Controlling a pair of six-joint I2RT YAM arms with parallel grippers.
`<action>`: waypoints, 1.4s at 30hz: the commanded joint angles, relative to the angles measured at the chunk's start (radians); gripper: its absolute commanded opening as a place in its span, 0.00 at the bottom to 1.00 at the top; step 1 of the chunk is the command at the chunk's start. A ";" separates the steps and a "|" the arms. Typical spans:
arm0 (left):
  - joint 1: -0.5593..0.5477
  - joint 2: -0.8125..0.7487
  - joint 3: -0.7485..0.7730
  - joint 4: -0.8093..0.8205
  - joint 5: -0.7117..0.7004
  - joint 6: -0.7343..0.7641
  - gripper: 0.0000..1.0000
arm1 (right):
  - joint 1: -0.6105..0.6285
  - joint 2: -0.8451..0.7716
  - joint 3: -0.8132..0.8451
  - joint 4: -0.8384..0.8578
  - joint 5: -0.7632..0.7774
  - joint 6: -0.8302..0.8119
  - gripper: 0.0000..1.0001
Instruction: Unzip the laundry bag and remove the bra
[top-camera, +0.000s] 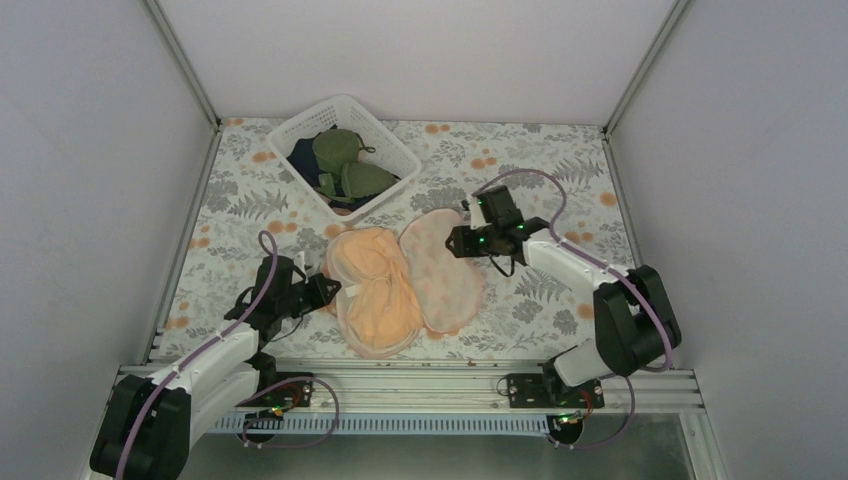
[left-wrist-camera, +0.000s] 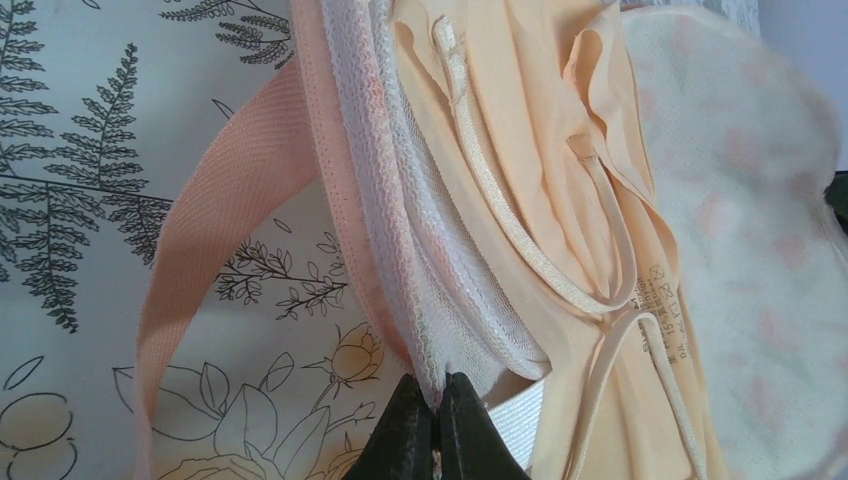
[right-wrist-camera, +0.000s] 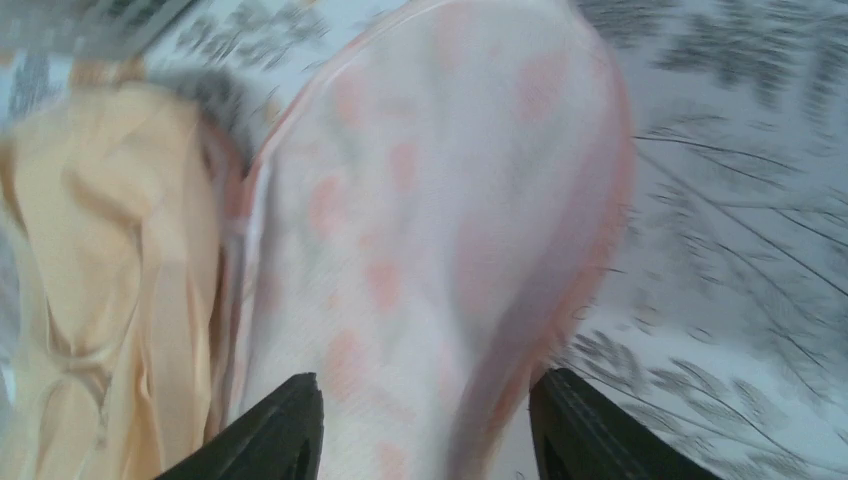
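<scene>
The laundry bag (top-camera: 440, 270) lies open on the table, its pale printed lid flopped to the right. The peach bra (top-camera: 375, 285) lies in the left half, cups and thin straps showing in the left wrist view (left-wrist-camera: 560, 200). My left gripper (top-camera: 328, 287) is shut on the bag's white mesh zipper edge (left-wrist-camera: 440, 330) at the bag's left side (left-wrist-camera: 438, 392). My right gripper (top-camera: 458, 238) is open over the lid's far end (right-wrist-camera: 430, 240), fingers (right-wrist-camera: 275, 430) apart on either side of it (right-wrist-camera: 425, 400).
A white lattice basket (top-camera: 345, 155) holding olive-green bras (top-camera: 345, 160) stands at the back left. A pink strap loop (left-wrist-camera: 220, 220) of the bag lies on the floral tablecloth. Walls enclose the table on three sides.
</scene>
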 joint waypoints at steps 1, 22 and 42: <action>0.003 -0.003 -0.002 -0.014 -0.020 -0.006 0.02 | -0.090 -0.097 -0.040 0.009 0.054 0.055 0.61; 0.220 -0.037 0.205 -0.037 0.070 0.059 0.57 | 0.585 -0.097 0.121 -0.041 0.154 -0.510 0.67; 0.243 0.793 0.982 -0.762 0.215 0.789 0.62 | 0.787 -0.139 -0.109 0.069 0.338 -0.972 0.69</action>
